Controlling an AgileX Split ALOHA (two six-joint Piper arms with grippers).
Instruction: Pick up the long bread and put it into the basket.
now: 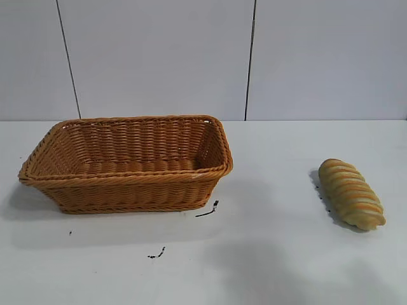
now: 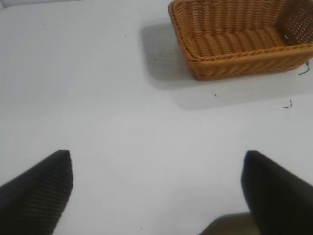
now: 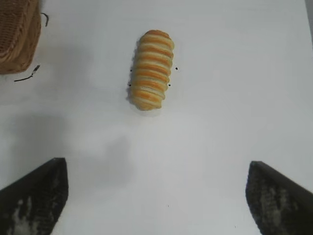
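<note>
The long bread (image 1: 351,193), a tan loaf with orange crosswise stripes, lies on the white table at the right; it also shows in the right wrist view (image 3: 151,69). The orange-brown wicker basket (image 1: 127,181) stands at the left, and its rim shows in the left wrist view (image 2: 234,54). Neither arm shows in the exterior view. My right gripper (image 3: 156,191) is open and empty above the table, short of the bread. My left gripper (image 2: 156,186) is open and empty over bare table, well away from the basket.
Small dark scraps (image 1: 208,211) lie on the table by the basket's near corner, with another scrap (image 1: 157,254) nearer the front. A corner of the basket (image 3: 17,36) shows in the right wrist view. A grey panelled wall stands behind the table.
</note>
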